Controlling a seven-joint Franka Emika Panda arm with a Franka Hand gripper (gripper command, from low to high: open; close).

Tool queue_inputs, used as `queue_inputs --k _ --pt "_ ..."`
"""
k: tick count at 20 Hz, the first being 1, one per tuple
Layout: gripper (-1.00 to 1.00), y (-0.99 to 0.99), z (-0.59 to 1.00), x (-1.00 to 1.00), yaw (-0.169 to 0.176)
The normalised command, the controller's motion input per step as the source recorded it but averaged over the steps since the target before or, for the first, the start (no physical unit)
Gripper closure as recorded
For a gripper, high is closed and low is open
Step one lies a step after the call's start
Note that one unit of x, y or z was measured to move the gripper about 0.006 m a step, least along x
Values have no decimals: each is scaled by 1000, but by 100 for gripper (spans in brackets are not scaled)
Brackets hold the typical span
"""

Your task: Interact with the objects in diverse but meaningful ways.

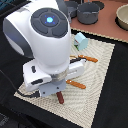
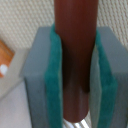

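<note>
Red-brown smooth sausage [image 2: 75, 55] in pincer [image 2: 75, 75]

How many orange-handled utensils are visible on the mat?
2. One orange-handled utensil lies near the pale blue carton; the other lies beside the fingers holding the sausage. The arm may hide more.

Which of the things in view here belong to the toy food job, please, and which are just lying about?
Part of the job:
sausage, clamped in the gripper
pale blue carton

Lying about:
grey pots
orange-handled cutlery
woven mat
bowl at the exterior view's right edge
</note>
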Motion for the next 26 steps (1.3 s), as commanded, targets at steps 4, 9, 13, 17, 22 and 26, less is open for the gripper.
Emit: queue_inputs --k 4,9,13,17,22,26 --pt "100 -4 -84 0 0" --pt "100 0 -113 0 0" --pt "-100 0 -98 0 0" --pt "-100 0 -109 0 0" --pt "-100 6 -58 68 -5" --pt "-100 68 -36 13 -38"
